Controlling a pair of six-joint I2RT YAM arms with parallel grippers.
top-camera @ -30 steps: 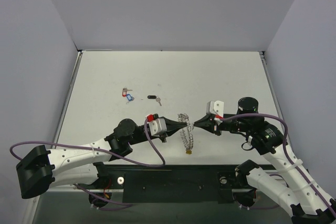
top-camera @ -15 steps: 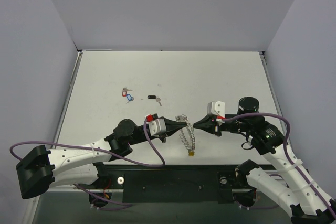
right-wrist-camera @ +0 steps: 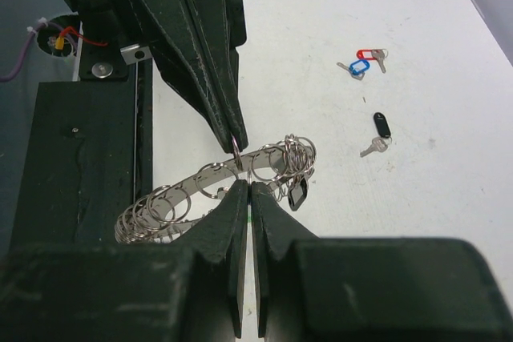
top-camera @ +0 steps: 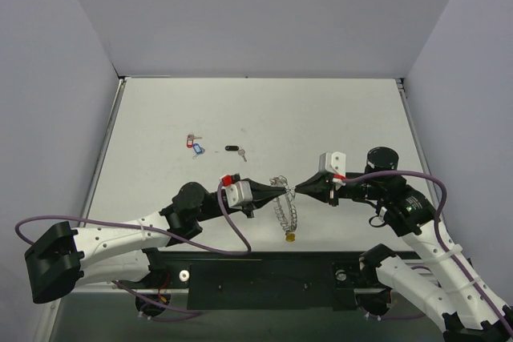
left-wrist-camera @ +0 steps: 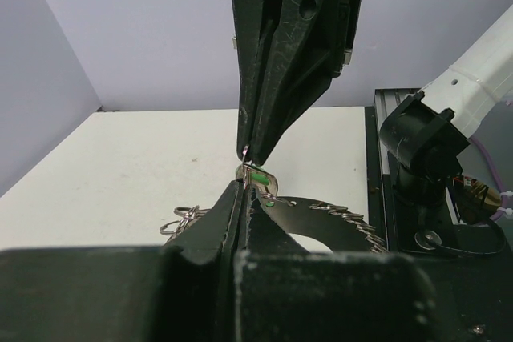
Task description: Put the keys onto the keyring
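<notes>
The keyring [top-camera: 285,207] is sitting between two tool tips at the near part of the worktop [top-camera: 321,118]. The left tool [top-camera: 282,191] is pinching one of its small loops. The right tool [top-camera: 299,191] is pressing its jaws together at the ring's edge, its catch unclear, while loose keys [top-camera: 193,144] are lying well apart, farther back.

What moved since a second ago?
Not much. The right hand slid a tiny bit to the right, and the keyring let its yellow tag sag a little lower. The left hand stayed put. Both hands stayed pinched shut at the ring. The loose keys did not move.
</notes>
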